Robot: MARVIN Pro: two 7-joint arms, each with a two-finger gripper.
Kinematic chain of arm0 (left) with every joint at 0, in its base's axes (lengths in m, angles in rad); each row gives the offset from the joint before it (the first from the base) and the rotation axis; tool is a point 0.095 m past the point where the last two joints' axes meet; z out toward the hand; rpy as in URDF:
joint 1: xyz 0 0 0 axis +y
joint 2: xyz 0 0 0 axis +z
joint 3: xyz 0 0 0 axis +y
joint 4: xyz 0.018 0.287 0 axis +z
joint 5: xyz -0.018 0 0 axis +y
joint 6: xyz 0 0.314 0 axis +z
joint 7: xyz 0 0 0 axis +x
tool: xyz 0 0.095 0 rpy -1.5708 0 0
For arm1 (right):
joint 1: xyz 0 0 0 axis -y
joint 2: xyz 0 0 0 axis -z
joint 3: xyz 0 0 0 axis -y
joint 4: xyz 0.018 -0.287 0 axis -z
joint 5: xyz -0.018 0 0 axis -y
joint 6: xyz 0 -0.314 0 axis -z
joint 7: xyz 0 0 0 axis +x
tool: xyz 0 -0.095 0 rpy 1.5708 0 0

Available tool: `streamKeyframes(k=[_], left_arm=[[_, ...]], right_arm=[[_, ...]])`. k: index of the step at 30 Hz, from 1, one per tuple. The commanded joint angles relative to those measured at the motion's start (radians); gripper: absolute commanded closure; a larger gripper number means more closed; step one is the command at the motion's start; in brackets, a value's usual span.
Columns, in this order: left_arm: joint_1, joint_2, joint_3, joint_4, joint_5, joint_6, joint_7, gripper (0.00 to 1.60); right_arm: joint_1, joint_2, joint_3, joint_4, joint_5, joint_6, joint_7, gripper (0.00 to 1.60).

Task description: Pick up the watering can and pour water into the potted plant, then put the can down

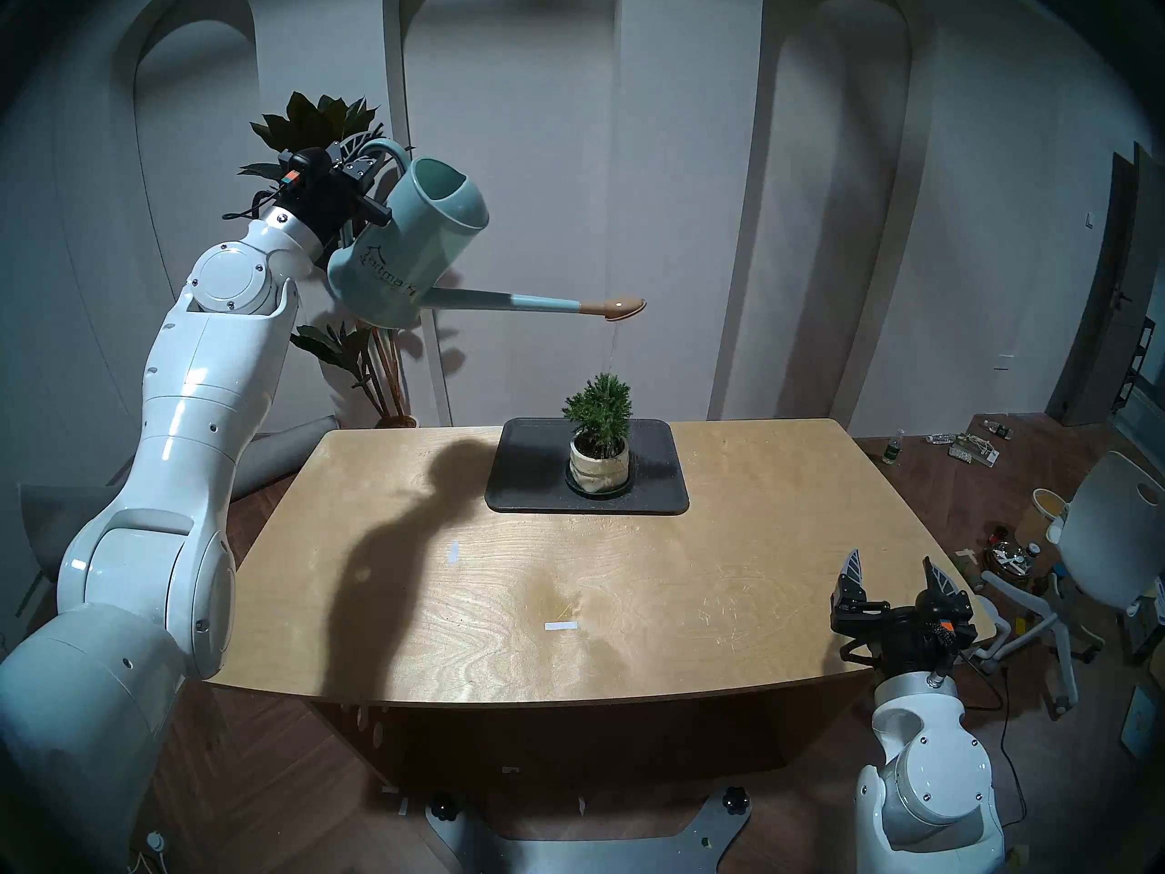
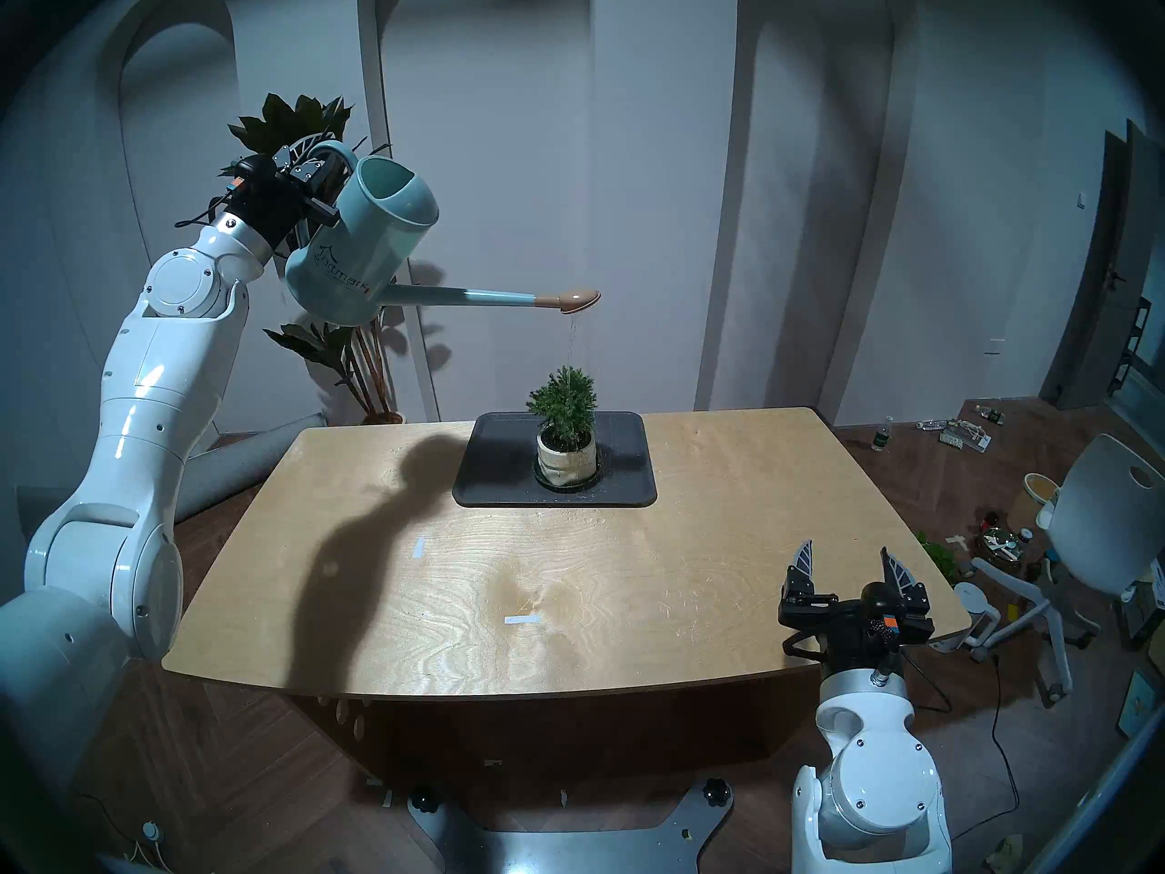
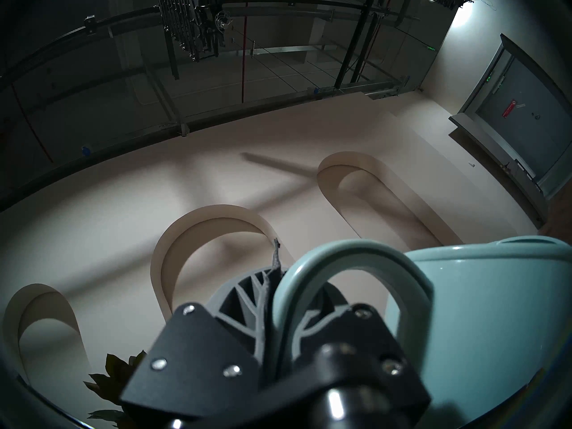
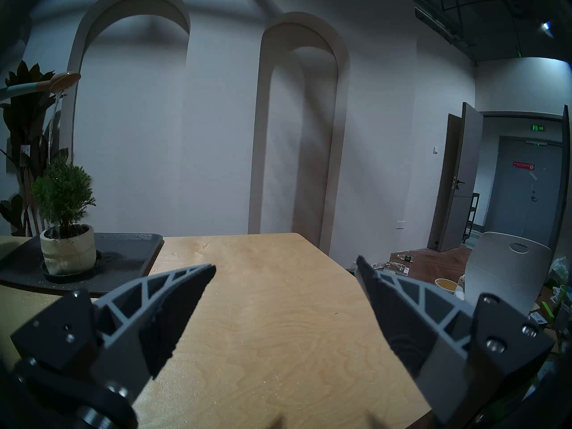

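My left gripper [image 1: 359,154] is shut on the loop handle of the pale teal watering can [image 1: 410,242], held high above the table's far left and tipped toward the right. Its long spout ends in a tan rose [image 1: 621,307], and a thin stream of water falls from it onto the potted plant [image 1: 599,412]. The plant is a small green shrub in a cream pot [image 1: 599,466] on a black saucer, standing on a dark tray [image 1: 523,475]. The left wrist view shows the fingers [image 3: 263,298] clamped on the handle [image 3: 356,264]. My right gripper [image 1: 892,567] is open and empty over the table's near right corner.
A tall dark broad-leaved floor plant [image 1: 315,128] stands behind the left arm. The wooden table [image 1: 567,601] bears two small white tape marks [image 1: 561,626]. A white chair [image 1: 1109,526] and clutter sit on the floor at the right.
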Motion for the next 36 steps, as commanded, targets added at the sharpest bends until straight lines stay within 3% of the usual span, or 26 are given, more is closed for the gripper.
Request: streamKeyframes(k=[1, 15, 23, 29, 32, 36], left_arm=[[-0.129, -0.018, -0.001, 0.053, 0.027, -0.045, 0.024, 1.60], [-0.145, -0.022, -0.029, 0.107, 0.054, -0.070, 0.008, 1.60], [-0.116, -0.013, -0.085, 0.090, -0.029, -0.091, -0.040, 1.60], [-0.059, -0.023, -0.168, 0.098, -0.161, -0.023, -0.091, 1.60], [-0.039, -0.028, -0.199, 0.151, -0.209, 0.050, -0.100, 1.60], [0.004, -0.029, -0.239, 0.214, -0.250, 0.081, -0.098, 1.60]], right_arm=[[0.000, 0.002, 0.001, -0.026, -0.002, -0.006, 0.000, 0.00], [0.001, 0.001, 0.002, -0.025, -0.002, -0.006, 0.001, 0.00], [0.000, 0.000, 0.002, -0.026, -0.003, -0.006, 0.001, 0.00], [-0.001, 0.000, 0.002, -0.028, -0.003, -0.006, 0.002, 0.00], [-0.003, -0.001, 0.002, -0.030, -0.004, -0.005, 0.002, 0.00], [-0.003, -0.001, 0.002, -0.030, -0.004, -0.005, 0.002, 0.00]])
